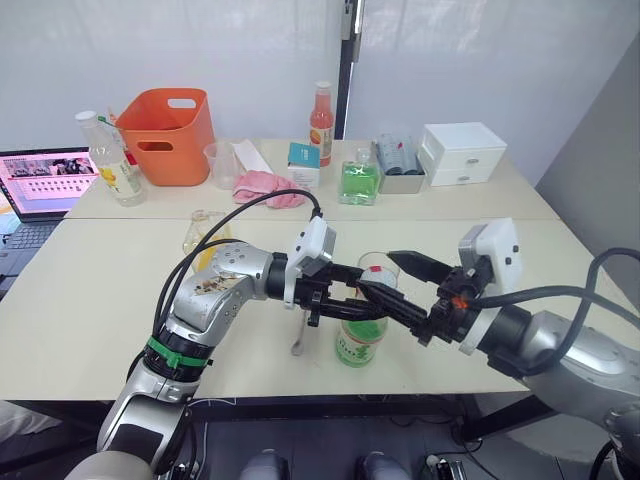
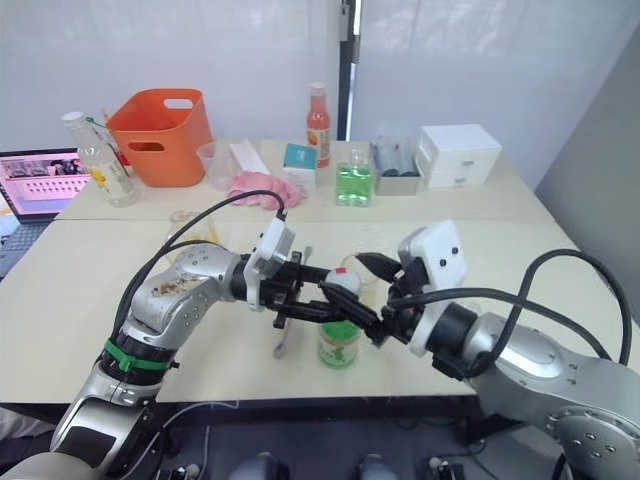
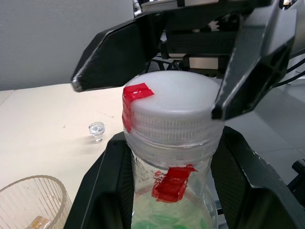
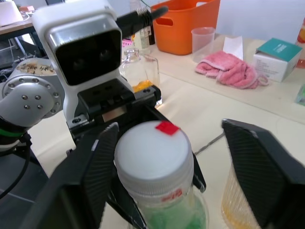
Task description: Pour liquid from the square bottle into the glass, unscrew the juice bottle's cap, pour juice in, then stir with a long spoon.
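The juice bottle [image 1: 360, 340] stands upright near the table's front edge, pale green liquid low inside. My left gripper [image 1: 350, 300] is shut on its neck, one finger [image 3: 97, 191] on each side. Its white cap [image 3: 171, 102] with a red tab is on the bottle. My right gripper [image 4: 169, 128] is open around the cap, and its fingers [image 4: 95, 167] stand apart from the cap on one side. Just behind is the glass [image 4: 238, 200] with orange liquid in it. Farther left stands the square bottle [image 1: 205, 240]. The long spoon [image 1: 300, 335] lies on the table under my left wrist.
At the back are an orange basket [image 1: 165, 125], a measuring cup [image 1: 222, 163], a pink cloth [image 1: 265, 187], a green square bottle [image 1: 358, 182], an orange-red bottle [image 1: 321, 122] and white drawers [image 1: 462, 152]. A laptop [image 1: 40, 185] sits far left. A small clear stopper [image 3: 96, 130] lies on the table.
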Tool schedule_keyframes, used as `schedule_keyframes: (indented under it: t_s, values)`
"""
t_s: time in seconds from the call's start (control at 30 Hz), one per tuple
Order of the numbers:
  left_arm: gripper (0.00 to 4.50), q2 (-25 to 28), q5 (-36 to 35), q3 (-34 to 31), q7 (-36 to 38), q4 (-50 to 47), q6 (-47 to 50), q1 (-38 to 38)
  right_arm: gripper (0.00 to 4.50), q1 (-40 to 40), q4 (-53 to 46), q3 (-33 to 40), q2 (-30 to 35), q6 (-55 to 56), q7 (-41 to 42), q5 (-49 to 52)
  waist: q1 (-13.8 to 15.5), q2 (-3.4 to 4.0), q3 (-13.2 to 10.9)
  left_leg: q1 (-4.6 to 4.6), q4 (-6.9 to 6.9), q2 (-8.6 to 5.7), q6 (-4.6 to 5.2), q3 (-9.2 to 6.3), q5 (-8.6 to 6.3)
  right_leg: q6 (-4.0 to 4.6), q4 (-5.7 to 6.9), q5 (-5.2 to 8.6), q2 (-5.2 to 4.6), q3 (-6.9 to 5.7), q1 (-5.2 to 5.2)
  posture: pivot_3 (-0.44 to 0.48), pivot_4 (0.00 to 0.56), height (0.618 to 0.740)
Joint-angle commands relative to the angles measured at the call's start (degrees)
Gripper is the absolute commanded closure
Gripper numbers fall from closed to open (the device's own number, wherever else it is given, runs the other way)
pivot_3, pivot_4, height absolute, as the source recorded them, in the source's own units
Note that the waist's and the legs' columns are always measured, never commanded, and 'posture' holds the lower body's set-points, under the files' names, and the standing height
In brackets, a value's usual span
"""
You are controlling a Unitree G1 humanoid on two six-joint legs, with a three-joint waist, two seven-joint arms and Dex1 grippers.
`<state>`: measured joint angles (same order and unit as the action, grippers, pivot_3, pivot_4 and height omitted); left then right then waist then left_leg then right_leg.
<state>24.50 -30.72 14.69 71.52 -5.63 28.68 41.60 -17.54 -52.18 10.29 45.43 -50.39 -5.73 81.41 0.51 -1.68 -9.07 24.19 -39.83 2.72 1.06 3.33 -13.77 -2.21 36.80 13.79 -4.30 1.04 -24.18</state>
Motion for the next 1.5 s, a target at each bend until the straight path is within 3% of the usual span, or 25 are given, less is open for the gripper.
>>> schedule_keyframes:
  t_s: [0.03,0.07,0.23,0.33,0.5,0.6,0.67,0.83,0.9,0.97,1.13,1.17,1.37,1.5]
  values:
    - [2.79,0.9,1.3,1.5,0.8,0.2,0.8,-1.2,2.51,-2.1,0.3,-0.2,0.8,2.7,-0.4,1.0,0.0,0.00,0.0,0.00,0.00,0.00,0.00,0.00,0.00,0.00,0.00,0.00,0.00,0.00,0.00,0.000,0.150,0.715]
    - [2.79,1.0,1.3,1.5,0.8,0.1,0.9,-1.2,2.84,-2.3,0.5,-0.4,0.9,2.9,-0.4,1.0,0.0,0.00,0.0,0.00,0.00,0.00,0.00,0.00,0.00,0.00,0.00,0.00,-0.01,0.00,0.00,0.000,0.150,0.715]
    - [2.79,1.4,1.3,1.4,0.2,-0.9,1.5,-1.6,2.87,-3.8,3.4,-1.1,4.0,1.8,6.8,-0.6,0.0,0.00,0.0,-0.01,0.00,0.00,0.00,0.00,0.00,0.00,-0.01,0.00,0.00,0.00,0.01,0.000,0.150,0.715]
    - [2.79,1.4,1.2,1.3,-0.3,-1.2,1.8,-1.5,2.87,-6.4,7.9,-2.0,6.0,1.4,16.0,-3.0,0.0,0.00,0.0,-0.02,-0.01,0.00,0.00,0.01,0.00,0.00,-0.01,0.00,0.00,0.01,0.02,0.000,0.150,0.715]
    - [2.79,1.6,1.4,1.4,-0.6,-1.3,1.9,-1.5,2.87,-13.9,19.1,-6.7,7.6,2.9,41.6,-9.8,-0.1,0.00,0.0,-0.02,-0.01,0.02,0.01,0.03,0.00,0.02,-0.03,-0.01,0.02,0.01,0.01,0.000,0.150,0.715]
    - [2.79,2.1,1.2,1.4,-0.5,-2.1,2.2,-1.9,2.87,-22.3,32.2,-14.2,8.8,3.7,64.9,-17.9,-0.4,0.00,0.0,-0.01,0.00,0.02,0.01,0.05,0.00,0.01,-0.04,-0.01,0.03,0.03,-0.02,0.000,0.150,0.715]
    - [2.79,2.2,1.1,1.5,-0.5,-2.3,2.4,-2.0,2.87,-26.3,38.2,-18.6,8.9,4.7,75.4,-22.9,-0.5,0.01,0.0,-0.03,-0.01,0.03,0.02,0.06,0.00,0.02,-0.03,-0.01,0.04,0.03,-0.02,0.000,0.150,0.715]
    - [2.79,2.4,0.8,1.6,-0.9,-2.8,2.8,-2.1,2.87,-36.1,52.7,-25.1,4.2,6.7,90.0,-32.3,-0.4,0.01,0.0,-0.01,0.03,0.06,0.09,0.06,-0.05,0.03,-0.05,0.01,0.07,-0.01,-0.04,0.000,0.150,0.715]
    - [2.79,2.3,0.8,1.6,-1.1,-2.8,2.9,-2.0,2.87,-37.2,54.8,-25.3,3.2,7.1,91.8,-34.5,-0.3,0.01,0.0,0.02,0.03,0.05,0.09,0.05,-0.05,0.03,-0.03,0.01,0.05,-0.01,-0.07,0.000,0.150,0.715]
    - [2.79,2.2,0.7,1.4,-1.4,-2.7,3.0,-1.9,1.82,-37.7,55.6,-23.6,1.8,6.4,91.6,-34.7,-0.1,0.01,0.0,0.04,0.03,0.04,0.09,0.05,-0.05,0.03,-0.04,0.01,0.04,-0.04,-0.07,0.000,0.150,0.715]
    - [2.79,2.0,0.8,1.4,-1.7,-2.1,2.8,-1.5,0.15,-36.4,52.9,-18.2,1.4,3.7,89.1,-33.3,0.1,0.01,0.0,0.03,-0.01,0.02,0.08,0.06,-0.05,0.03,0.01,0.00,-0.01,-0.05,-0.07,0.000,0.150,0.715]
    - [2.79,2.0,0.9,1.4,-1.7,-2.1,2.7,-1.5,0.00,-35.9,51.9,-16.9,1.5,3.0,88.4,-32.7,0.1,0.01,0.0,0.02,-0.01,0.02,0.08,0.05,-0.05,0.03,0.03,0.00,0.00,-0.05,-0.07,0.000,0.150,0.715]
    - [2.79,1.9,1.0,1.4,-1.5,-1.4,2.3,-1.4,0.00,-26.9,34.4,-0.6,2.2,-4.9,71.9,-20.6,0.2,0.01,0.0,0.04,0.01,0.03,0.08,0.02,-0.05,0.03,0.04,0.00,-0.02,-0.07,-0.08,0.000,0.150,0.715]
    - [2.79,1.7,1.1,1.5,-1.3,-1.1,1.9,-1.5,0.00,-18.8,19.1,2.5,-0.3,-6.5,53.6,-20.2,-0.1,0.01,0.0,-0.03,0.02,0.05,0.07,0.00,-0.05,0.03,0.04,0.00,-0.01,-0.05,-0.03,0.000,0.150,0.715]
